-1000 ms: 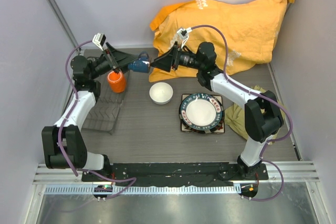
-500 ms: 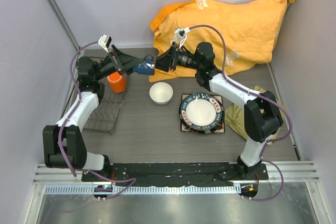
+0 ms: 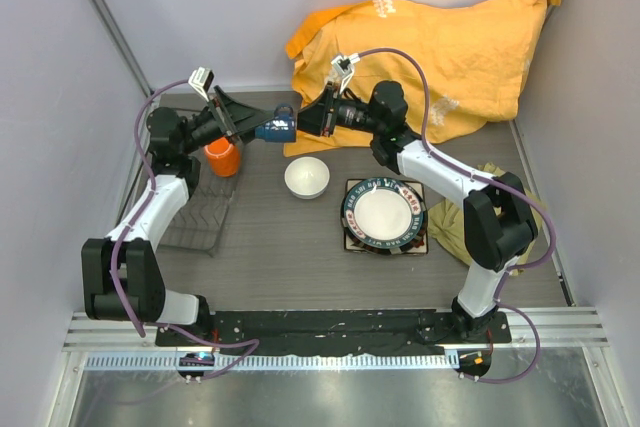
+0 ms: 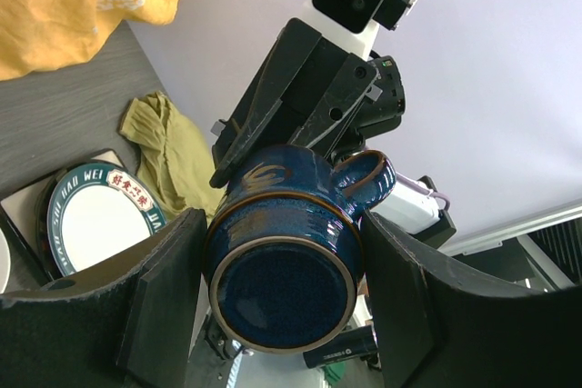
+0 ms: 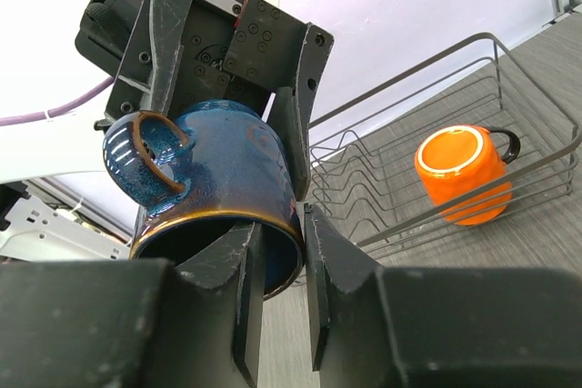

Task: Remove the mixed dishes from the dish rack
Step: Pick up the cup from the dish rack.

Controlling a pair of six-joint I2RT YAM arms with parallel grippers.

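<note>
Only text I can read: "HAO WEI" in pale capitals on the dark rim of the round plate (image 4: 91, 173), seen from my left wrist view. The letters before it are unclear and the red characters beside it are too small. Faint print on the orange cloth (image 3: 385, 9) is illegible.

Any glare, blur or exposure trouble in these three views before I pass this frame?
Top external: evenly lit and sharp, soft shadow beside the white bowl. Left wrist: blue cup in focus, small highlights on its glaze. Right wrist: orange mug crisp, left background washed out white, foreground dark.
</note>
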